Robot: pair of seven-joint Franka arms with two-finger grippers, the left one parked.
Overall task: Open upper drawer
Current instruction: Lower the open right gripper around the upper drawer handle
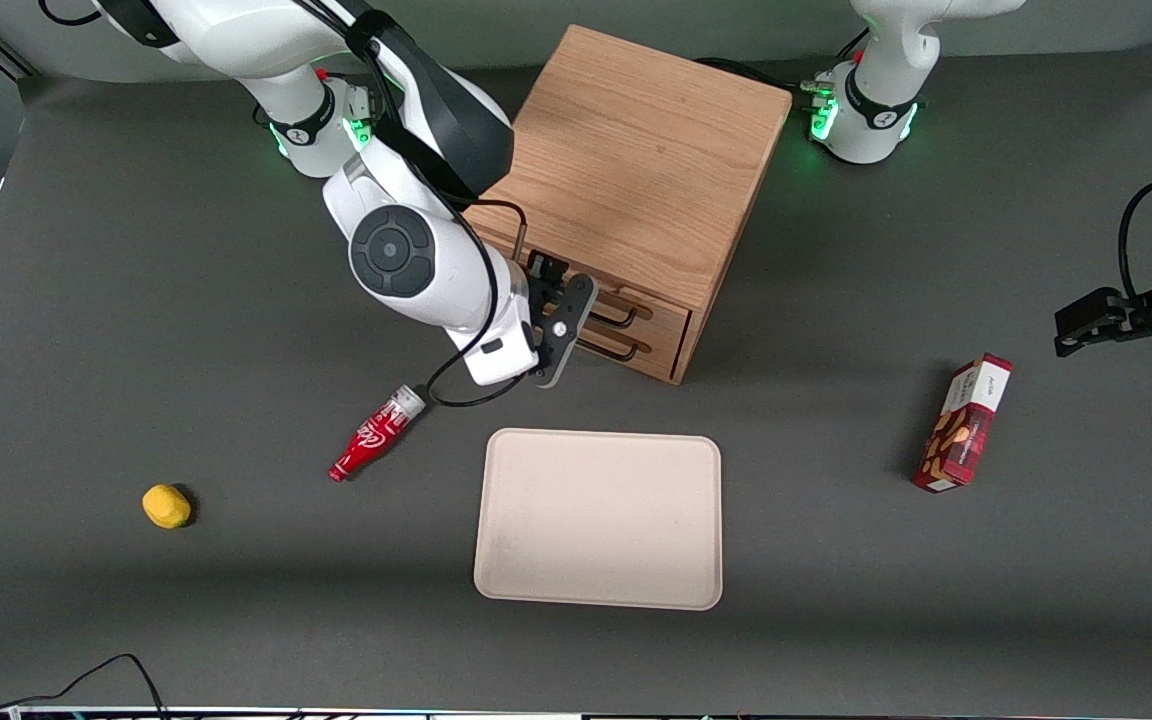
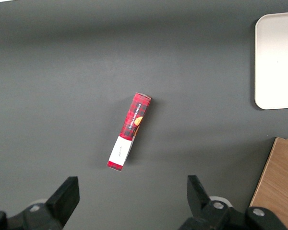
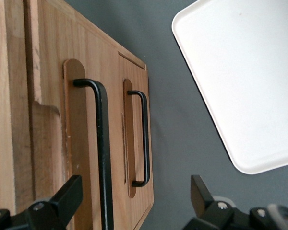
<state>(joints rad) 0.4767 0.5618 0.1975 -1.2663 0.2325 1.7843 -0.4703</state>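
Observation:
The oak cabinet (image 1: 631, 160) stands on the dark table with both drawers shut. The upper drawer (image 1: 664, 316) has a thin black wire handle (image 1: 622, 314), and the lower drawer (image 1: 652, 357) sits just beneath it with the same handle. My right gripper (image 1: 572, 335) is open, right in front of the drawer fronts above handle height and touching nothing. In the right wrist view the upper drawer's handle (image 3: 103, 153) lies between the open fingers (image 3: 62, 201), close to one of them. The lower drawer's handle (image 3: 144, 139) is beside it, closer to the table surface.
A cream tray (image 1: 598, 518) lies nearer the front camera than the cabinet and also shows in the right wrist view (image 3: 245, 81). A red bottle (image 1: 376, 433) lies beside the gripper. A yellow lump (image 1: 166, 505) sits toward the working arm's end. A red box (image 1: 964, 424) lies toward the parked arm's end.

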